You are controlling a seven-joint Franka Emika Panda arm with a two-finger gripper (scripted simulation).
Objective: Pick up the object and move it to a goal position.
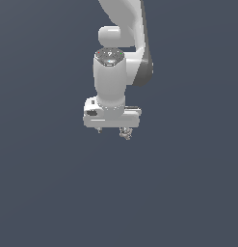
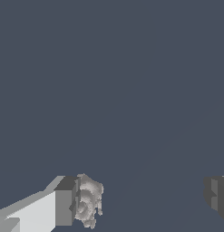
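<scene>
We record one white arm (image 1: pixel 123 53) entering from the top centre of the exterior view and ending in a white gripper (image 1: pixel 112 130) near the middle of the frame. The gripper's broad cross-body lies level, with two short fingertips projecting below it, one toward the exterior view's left and one toward the exterior view's right.

The object (image 1: pixel 125 133), a small knobbly grey-beige clump, sits at the fingertip on the exterior view's right, just under the gripper body. It is far smaller than the gripper.

In the wrist view we see the gripper (image 2: pixel 143 199) with its jaws standing wide apart: one finger (image 2: pixel 63 204) appears at the lower left of the frame, the other at the lower right edge, with a broad stretch of plain background between them. The object (image 2: pixel 88 201) lies against the inner face of the lower-left finger, touching it or very nearly so. It is well apart from the opposite finger. We therefore note that the gripper is spread and is not clamped on the clump.

The background (image 1: pixel 43 183) in both views is a uniform dark blue-grey. We cannot tell from either view whether the object rests on a surface.
</scene>
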